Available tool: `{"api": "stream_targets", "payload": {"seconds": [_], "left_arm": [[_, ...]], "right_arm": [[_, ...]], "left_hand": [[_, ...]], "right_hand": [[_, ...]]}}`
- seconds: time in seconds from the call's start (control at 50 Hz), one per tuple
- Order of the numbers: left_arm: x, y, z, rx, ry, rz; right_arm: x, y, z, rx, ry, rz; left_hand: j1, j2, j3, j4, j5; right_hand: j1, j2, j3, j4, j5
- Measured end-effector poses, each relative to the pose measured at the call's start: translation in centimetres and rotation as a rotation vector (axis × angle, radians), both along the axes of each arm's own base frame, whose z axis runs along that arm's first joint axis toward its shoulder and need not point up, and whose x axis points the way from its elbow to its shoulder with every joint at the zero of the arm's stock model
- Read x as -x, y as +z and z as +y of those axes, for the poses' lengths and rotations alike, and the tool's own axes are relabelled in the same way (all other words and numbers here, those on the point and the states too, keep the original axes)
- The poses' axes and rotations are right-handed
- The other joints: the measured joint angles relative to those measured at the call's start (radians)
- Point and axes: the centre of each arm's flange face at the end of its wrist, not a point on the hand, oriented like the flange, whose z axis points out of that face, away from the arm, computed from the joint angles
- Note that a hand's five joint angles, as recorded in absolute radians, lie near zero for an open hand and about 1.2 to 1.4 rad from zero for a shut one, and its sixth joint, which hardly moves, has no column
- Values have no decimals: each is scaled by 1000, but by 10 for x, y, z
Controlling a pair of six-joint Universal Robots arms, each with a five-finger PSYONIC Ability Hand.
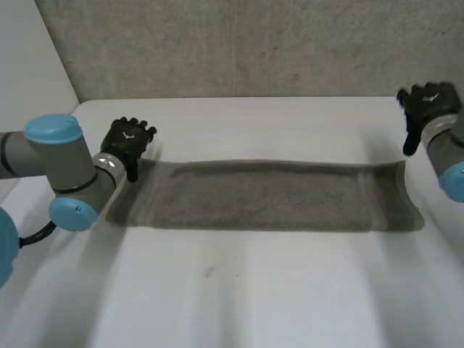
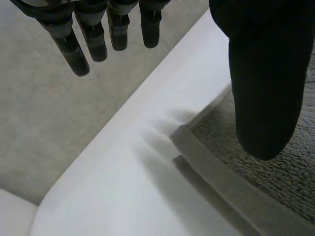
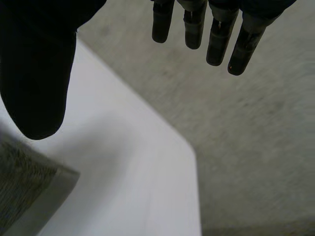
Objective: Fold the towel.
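towel [image 1: 264, 197] lies flat as a long grey strip across the white table [image 1: 239, 290]. left hand [image 1: 129, 143] hovers at the towel's far left corner, its fingers [image 2: 69, 49] straight, apart from the thumb, holding nothing. right hand [image 1: 428, 105] hangs near the towel's far right corner, fingers [image 3: 236, 49] likewise straight and empty.

Towel [image 1: 264, 197] lies flat across mid tabletop [image 1: 239, 290], the only thing between my hands. Wide bare strip on the near side of it, narrower bare strip on the far side: both passable. My left hand [image 1: 128, 141] hangs by its far left corner and my right hand [image 1: 428, 105] beyond its far right corner, fingers straight. My left arm [image 1: 65, 167] blocks the left edge.
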Motion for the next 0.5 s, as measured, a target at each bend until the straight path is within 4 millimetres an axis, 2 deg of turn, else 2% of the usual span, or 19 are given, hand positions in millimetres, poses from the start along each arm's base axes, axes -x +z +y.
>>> {"api": "stream_targets", "payload": {"seconds": [0.04,0.1,0.16,0.22,0.38,0.5], "left_arm": [[-5,11,8,3,22,-1],[-10,23,20,-1,35,-2],[-15,32,36,-12,39,-4],[-18,37,51,-25,39,-5],[-28,43,93,-70,46,49],[-34,38,115,-124,70,154]], "right_arm": [[2,23,10,54,-2,-41],[4,42,25,91,9,-66],[5,49,41,92,30,-72],[6,47,54,67,51,-70],[17,8,92,-118,110,-60],[25,-33,114,-255,134,-54]], "left_hand": [[-16,-16,-16,-15,-10],[-16,-20,-18,-19,-12],[-16,-21,-21,-21,-13],[-19,-22,-21,-22,-15],[-19,-23,-21,-22,-15],[-19,-23,-21,-23,-15]], "right_hand": [[0,0,0,0,0],[0,0,0,0,0],[0,0,0,0,0],[-2,0,0,0,0],[8,0,0,0,-1],[208,113,136,117,100]]}}
